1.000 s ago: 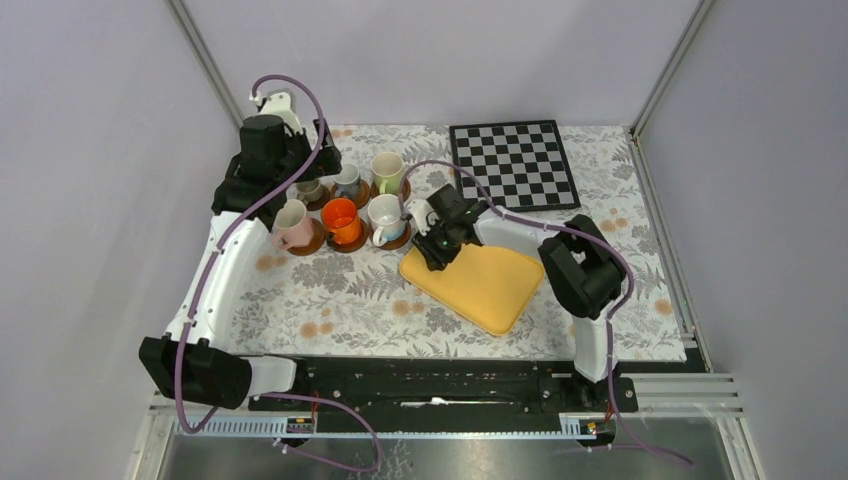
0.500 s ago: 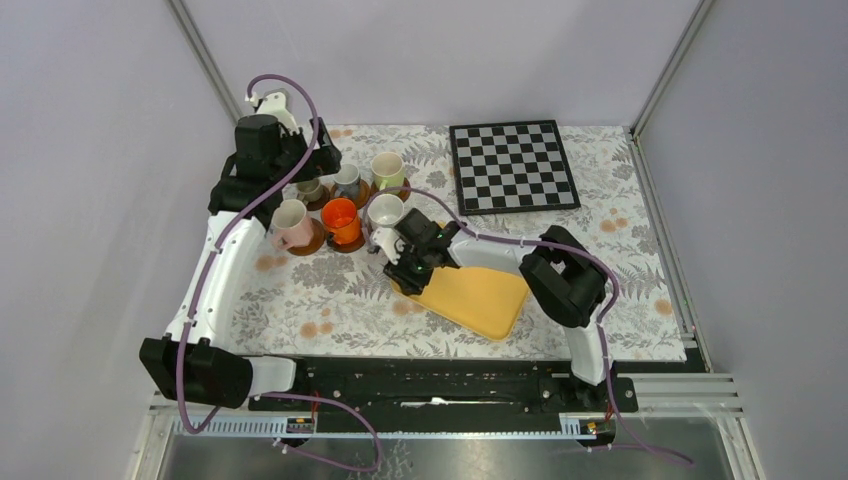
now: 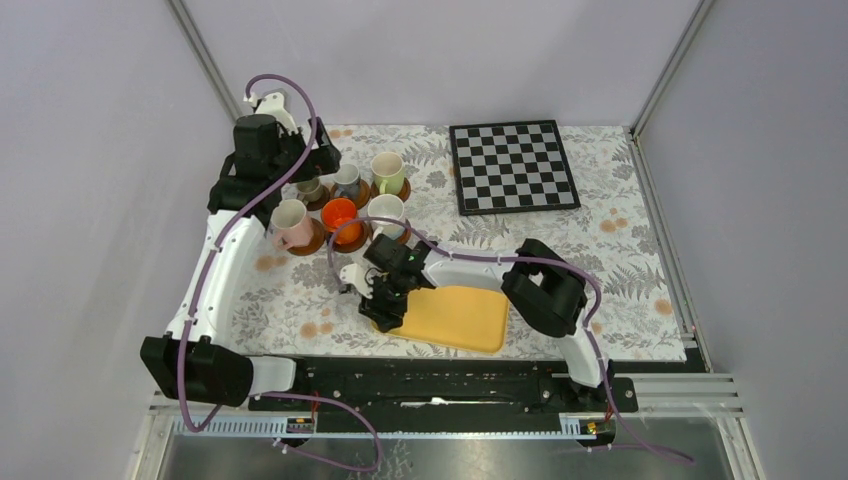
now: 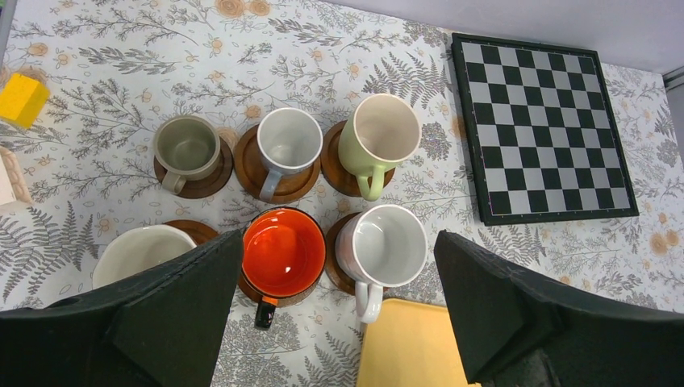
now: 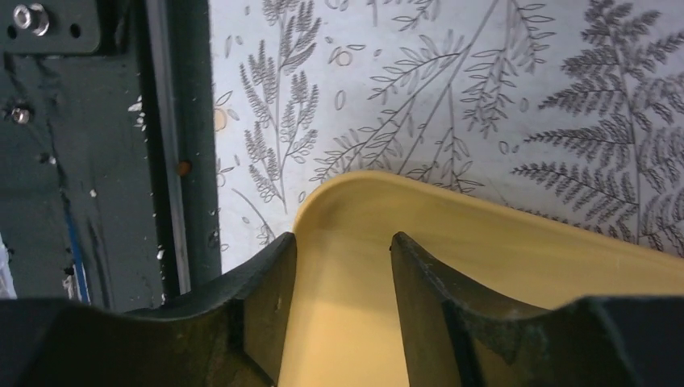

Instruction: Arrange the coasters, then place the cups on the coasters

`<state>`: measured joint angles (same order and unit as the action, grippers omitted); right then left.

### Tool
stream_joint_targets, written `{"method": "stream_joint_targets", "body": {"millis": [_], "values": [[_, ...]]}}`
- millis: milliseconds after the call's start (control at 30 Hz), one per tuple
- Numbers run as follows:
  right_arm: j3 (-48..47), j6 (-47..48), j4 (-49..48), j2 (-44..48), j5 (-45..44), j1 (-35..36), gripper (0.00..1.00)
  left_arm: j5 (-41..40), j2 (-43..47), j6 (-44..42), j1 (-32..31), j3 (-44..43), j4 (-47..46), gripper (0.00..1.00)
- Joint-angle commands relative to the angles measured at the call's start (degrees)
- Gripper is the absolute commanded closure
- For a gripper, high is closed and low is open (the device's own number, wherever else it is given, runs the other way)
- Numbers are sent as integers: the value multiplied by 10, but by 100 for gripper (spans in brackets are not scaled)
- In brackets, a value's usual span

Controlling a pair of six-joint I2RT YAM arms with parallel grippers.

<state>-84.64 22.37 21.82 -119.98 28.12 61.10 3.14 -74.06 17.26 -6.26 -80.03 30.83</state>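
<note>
Yellow tray [image 3: 455, 318]; orange-red cup [image 4: 282, 251]; black-white chequered board [image 3: 513, 165]; fern-print cloth [image 3: 300, 290].

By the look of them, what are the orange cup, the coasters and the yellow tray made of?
Orange cup: likely glazed ceramic; glossy, with light sheen inside.
Coasters: probably wood, though dark plastic is possible; matte dark brown with a raised rim.
Yellow tray: looks like moulded plastic; smooth satin surface, rounded lip.

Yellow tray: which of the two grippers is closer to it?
Right. The right gripper is opening at the yellow tray, astride the rim of its left end; the left gripper hangs open above the cups, beyond the tray's far side.
</note>
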Motion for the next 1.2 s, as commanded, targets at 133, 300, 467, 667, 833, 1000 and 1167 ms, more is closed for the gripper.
{"method": "stream_joint_targets", "body": {"millis": [133, 300, 467, 667, 833, 1000, 1167], "values": [[-9, 69, 99, 91, 29, -34, 32, 33, -10, 12, 13, -18, -11, 1], [61, 140, 169, 220, 30, -132, 17, 42, -22, 10, 13, -31, -2, 1], [192, 225, 211, 339, -32, -226, 11, 41, -20, 7, 14, -29, -2, 1], [338, 361, 219, 418, -87, -326, 13, 43, -24, 9, 16, -20, -4, 1], [405, 432, 187, 421, -110, -358, 13, 48, -24, 16, 18, -19, -5, 1], [413, 439, 143, 381, -107, -371, 13, 46, -21, 16, 20, -19, -5, 1], [399, 466, 116, 337, -87, -371, 13, 48, -20, 18, 22, -16, -6, 1]]}}
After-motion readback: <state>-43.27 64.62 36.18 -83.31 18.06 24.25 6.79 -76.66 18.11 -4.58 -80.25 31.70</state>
